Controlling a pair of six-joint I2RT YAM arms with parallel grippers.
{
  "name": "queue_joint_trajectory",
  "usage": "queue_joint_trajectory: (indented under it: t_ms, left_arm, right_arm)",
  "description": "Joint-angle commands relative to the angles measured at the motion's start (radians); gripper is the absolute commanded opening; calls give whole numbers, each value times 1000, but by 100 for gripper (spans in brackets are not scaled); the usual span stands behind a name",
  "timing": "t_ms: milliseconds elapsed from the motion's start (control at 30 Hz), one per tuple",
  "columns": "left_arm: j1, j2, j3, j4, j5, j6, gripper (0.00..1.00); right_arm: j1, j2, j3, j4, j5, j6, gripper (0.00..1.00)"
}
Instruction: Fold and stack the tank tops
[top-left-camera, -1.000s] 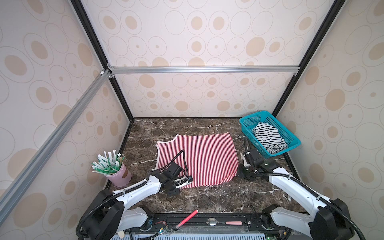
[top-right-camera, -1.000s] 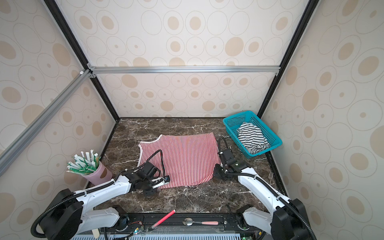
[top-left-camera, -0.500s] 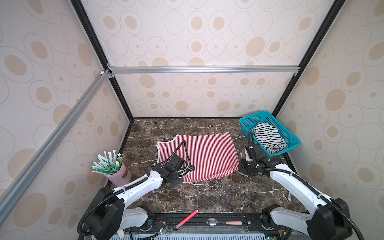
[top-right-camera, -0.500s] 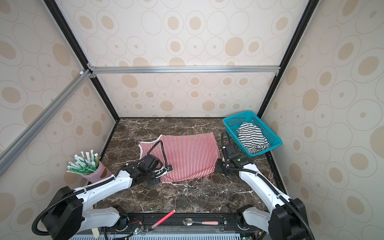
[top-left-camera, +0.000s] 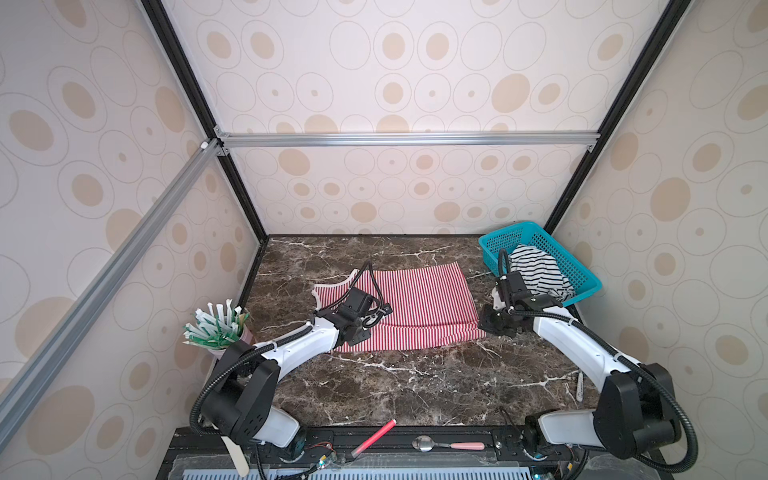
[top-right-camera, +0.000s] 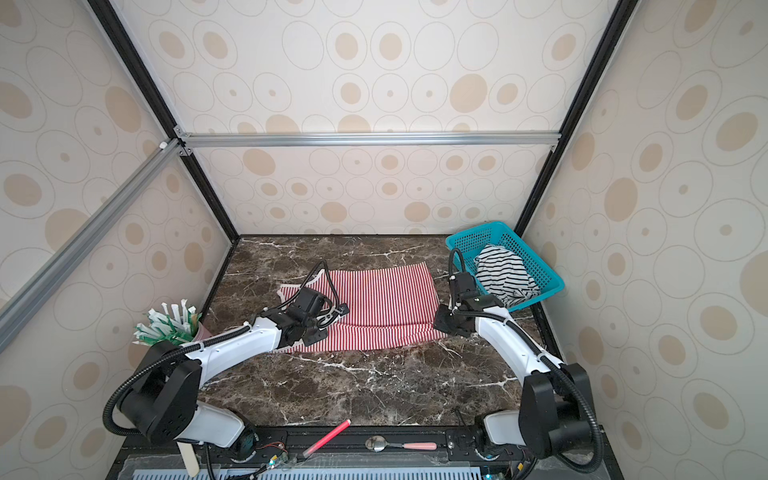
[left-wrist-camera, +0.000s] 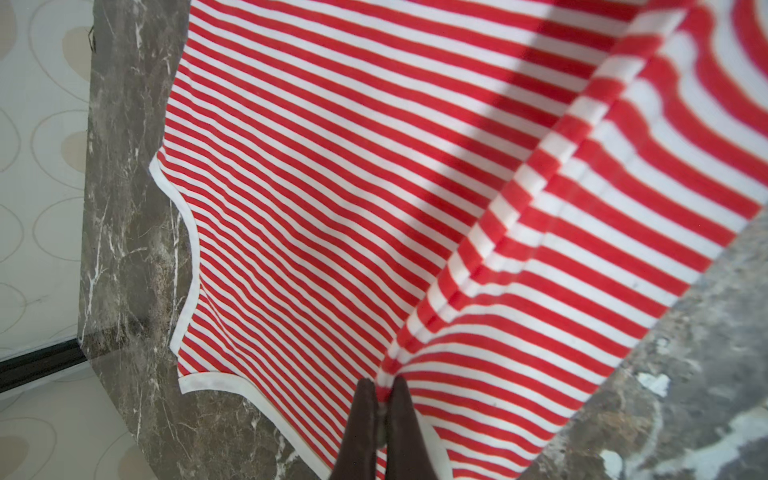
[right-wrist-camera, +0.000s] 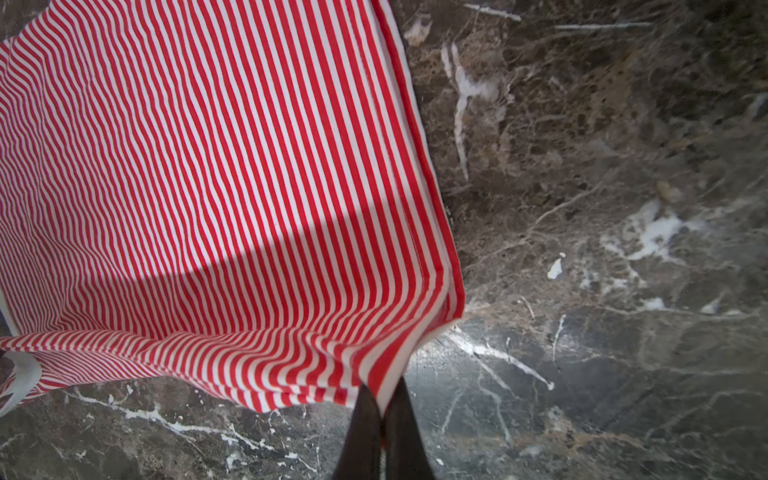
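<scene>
Left claw (left-wrist-camera: 383, 386) and right claw (right-wrist-camera: 381, 392) are clamped shut on the near edge of the red top (top-left-camera: 419, 299). The rest lies flat beyond them, long axis running claw to claw.

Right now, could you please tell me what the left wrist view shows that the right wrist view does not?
Only the left wrist view: the left pincer shut on a raised fold of the red-and-white striped cloth tank top, plus the beige circle-patterned wall. Only the right wrist view: the right pincer shut on the top's stitched hem corner. Both: that top and the dark marble tabletop.
</scene>
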Motion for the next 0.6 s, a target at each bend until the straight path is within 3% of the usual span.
queue_joint_trajectory:
  t_ms: [0, 300, 367, 433, 500, 567]
  left_arm:
    - [13, 17, 39, 28, -11, 18, 0]
    - [21, 121, 48, 105, -55, 13, 0]
    - [24, 141, 54, 128, -84, -5, 0]
    - [29, 158, 65, 129, -101, -32, 0]
    - [30, 167, 70, 135, -120, -56, 1]
    - [30, 168, 63, 154, -160, -78, 12]
  right_arm:
    - [-13, 50, 40, 19, -11, -25, 0]
    - [-30, 208, 123, 54, 8, -48, 5]
    - [-31, 224, 147, 47, 29, -53, 16]
    - [-32, 219, 158, 41, 51, -54, 34]
    - [-31, 200, 153, 45, 58, -53, 43]
    - [-30, 173, 134, 49, 63, -46, 46]
